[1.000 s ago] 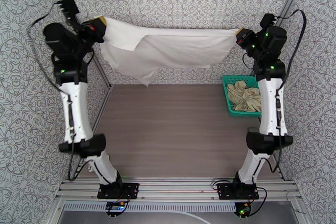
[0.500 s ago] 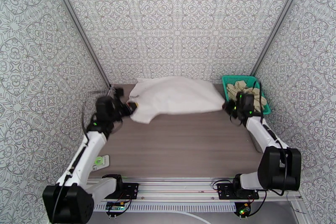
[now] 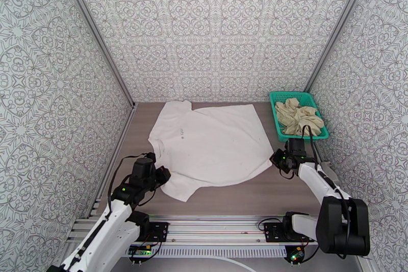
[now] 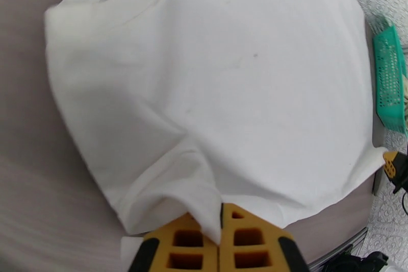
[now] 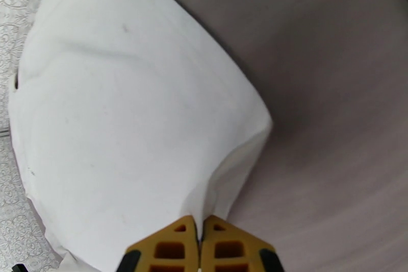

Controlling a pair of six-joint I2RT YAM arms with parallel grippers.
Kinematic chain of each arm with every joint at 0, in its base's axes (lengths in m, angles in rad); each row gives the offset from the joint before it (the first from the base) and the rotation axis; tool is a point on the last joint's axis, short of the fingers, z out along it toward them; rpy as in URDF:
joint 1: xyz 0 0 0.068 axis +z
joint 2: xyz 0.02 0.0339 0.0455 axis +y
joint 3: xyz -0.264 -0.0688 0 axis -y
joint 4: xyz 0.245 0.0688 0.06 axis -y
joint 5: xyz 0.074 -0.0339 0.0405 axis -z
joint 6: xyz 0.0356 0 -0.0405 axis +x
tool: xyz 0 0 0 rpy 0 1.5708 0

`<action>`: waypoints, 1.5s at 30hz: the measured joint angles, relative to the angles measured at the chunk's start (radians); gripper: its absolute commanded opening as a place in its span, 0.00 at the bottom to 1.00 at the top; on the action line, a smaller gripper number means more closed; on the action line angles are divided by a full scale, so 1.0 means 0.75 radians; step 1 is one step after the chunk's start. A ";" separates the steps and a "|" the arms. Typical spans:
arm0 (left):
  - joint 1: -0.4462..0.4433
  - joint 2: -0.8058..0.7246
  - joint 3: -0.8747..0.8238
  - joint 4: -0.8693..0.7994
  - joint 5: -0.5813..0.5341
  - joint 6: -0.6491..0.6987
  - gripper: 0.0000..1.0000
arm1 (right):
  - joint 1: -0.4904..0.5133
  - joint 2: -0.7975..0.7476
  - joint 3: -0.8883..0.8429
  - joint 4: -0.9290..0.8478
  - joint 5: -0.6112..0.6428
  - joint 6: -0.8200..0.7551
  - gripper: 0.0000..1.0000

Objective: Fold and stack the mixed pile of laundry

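The white short-sleeved cloth T-shirt [image 3: 214, 148] lies spread nearly flat on the brown wood-grain tabletop [image 3: 229, 201], front up, with its small dark chest mark [image 3: 181, 133] showing. One sleeve points to the far wall, and the other bunches at the near-left edge. The beige crumpled cloth garment [image 3: 300, 117] sits apart from it in the teal plastic mesh basket [image 3: 275, 120] at the far right.

The left pincer [image 4: 220, 227] is clamped on a fold of the shirt at that near-left sleeve. The right pincer [image 5: 200, 237] is clamped on the near-right corner of the hem, where the cloth puckers into a small ridge.

The step in hand looks like laying the shirt out for folding; no fold is made yet. Next, the slack near both grips probably needs smoothing. Then each pincer can let go and take a fresh hold along one edge to carry it across the body of the shirt.

Both arms reach low and forward from their bases, elbows bent, wrists close to the surface. The left arm comes in from the near-left, and the right arm lies along the right side just short of the basket.
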 measured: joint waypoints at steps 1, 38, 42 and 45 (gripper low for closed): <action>-0.005 -0.017 -0.001 -0.023 -0.013 -0.023 0.00 | 0.000 -0.018 -0.001 -0.030 0.018 -0.001 0.00; 0.233 1.566 1.212 0.191 0.043 0.274 0.44 | 0.299 0.670 0.725 -0.235 0.268 -0.239 0.47; 0.273 1.844 1.446 0.248 0.075 0.270 0.40 | 0.299 0.856 0.888 -0.223 0.273 -0.256 0.47; 0.298 2.023 1.601 0.269 0.084 0.251 0.37 | 0.299 0.959 0.983 -0.221 0.274 -0.255 0.47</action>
